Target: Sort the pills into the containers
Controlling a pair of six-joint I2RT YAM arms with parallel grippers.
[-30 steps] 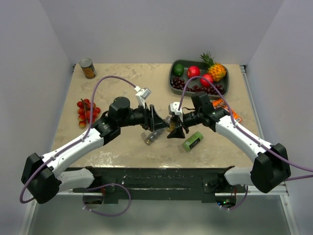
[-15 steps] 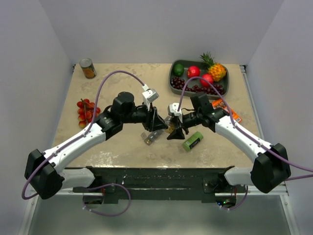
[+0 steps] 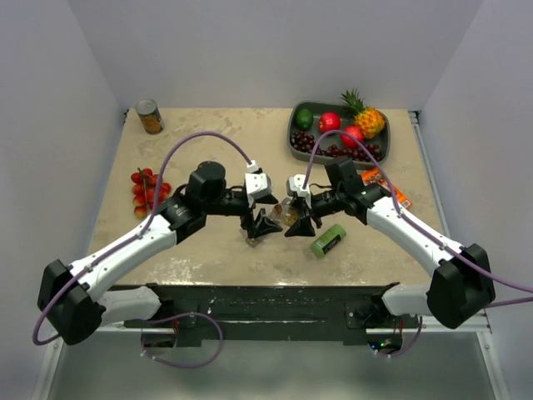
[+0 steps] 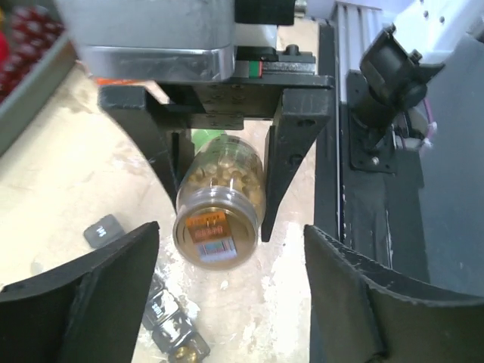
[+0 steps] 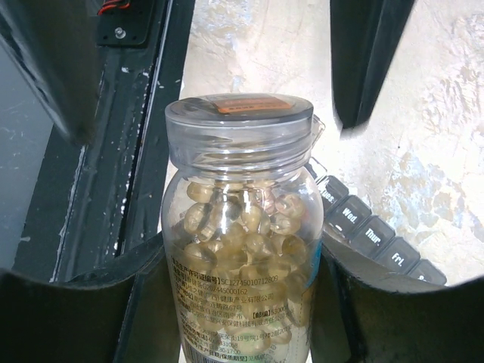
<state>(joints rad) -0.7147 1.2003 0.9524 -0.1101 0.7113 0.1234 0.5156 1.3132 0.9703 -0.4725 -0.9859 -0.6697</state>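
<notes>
- Between the two arms, the right pincer is clamped on the body of the bottle and holds it off the surface.
- The cap is on and points toward the left pincer.
- That left pincer stands wide and grips nothing, with one finger off each side of the cap and just short of it.
- The pills are mostly inside the bottle, with some in an end compartment of the containers. The containers lie on the surface just beside and below it.
- The step in hand looks to be taking the cap off.
- Bring the left pincer straight along the bottle's axis until its fingers cover the ribbed rim of the cap, not the neck below it.
- Centre the fingers before closing, since an off-centre pinch would likely push the bottle sideways in the right pincer.
- Close firmly and turn about the bottle's axis, with the right pincer tight so the body does not spin with the cap.
- Raise the bottle's mouth before the cap comes free, because the bottle is nearly full and pills could spill.
- A small grey flap beside the containers may be an open lid, but the left wrist view is too blurred there to tell. It should be checked before pouring.
</notes>
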